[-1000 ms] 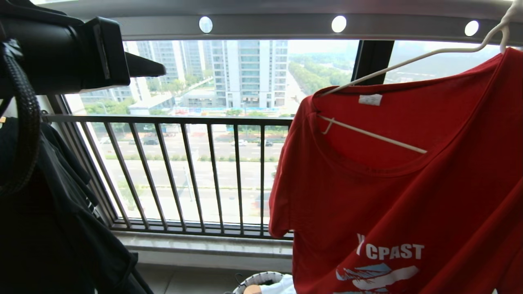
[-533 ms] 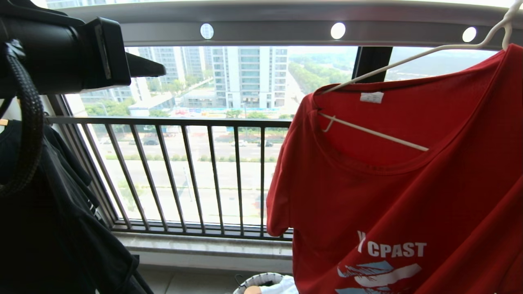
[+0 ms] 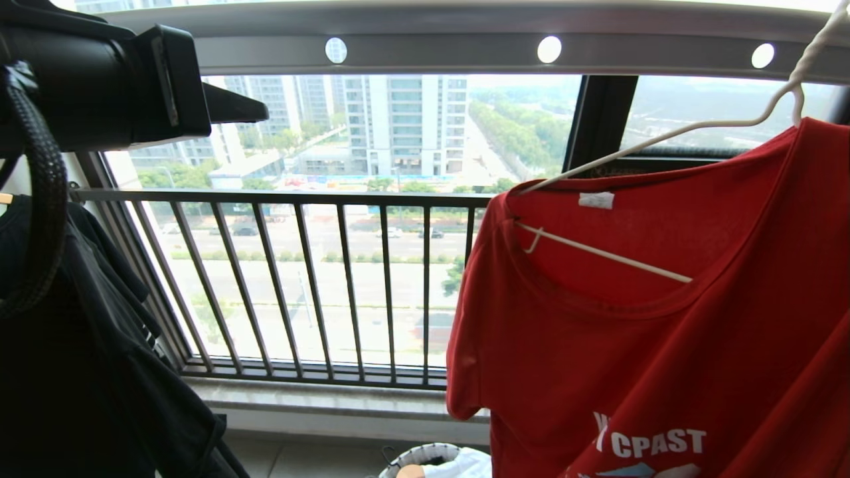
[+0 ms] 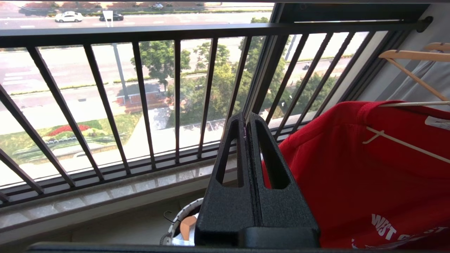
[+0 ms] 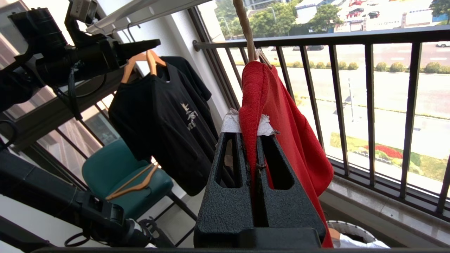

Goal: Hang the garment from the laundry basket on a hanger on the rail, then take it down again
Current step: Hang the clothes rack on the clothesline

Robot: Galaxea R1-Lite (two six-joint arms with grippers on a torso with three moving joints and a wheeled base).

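The right gripper (image 5: 254, 154), clamped on the red T-shirt (image 3: 651, 332), holds its hanger (image 3: 664, 136) below the rail (image 3: 465, 46) at two o'clock: take-down step, I judge; next, lower it toward the basket (image 3: 415, 457).

One red T-shirt (image 3: 637, 332) hangs on one thin white hanger (image 3: 671, 129). One black shirt (image 5: 168, 116) hangs on a wooden hanger (image 5: 146, 63); a second wooden hanger (image 5: 132, 182) lies on the one green chair (image 5: 119, 172), and two more show in the left wrist view, so at least four wooden hangers in all. One grey rail (image 3: 465, 50) shows three round holes. One basket (image 3: 422, 458) sits on the floor. Two tools: the left tool (image 4: 246, 121) and the right tool (image 5: 254, 138).
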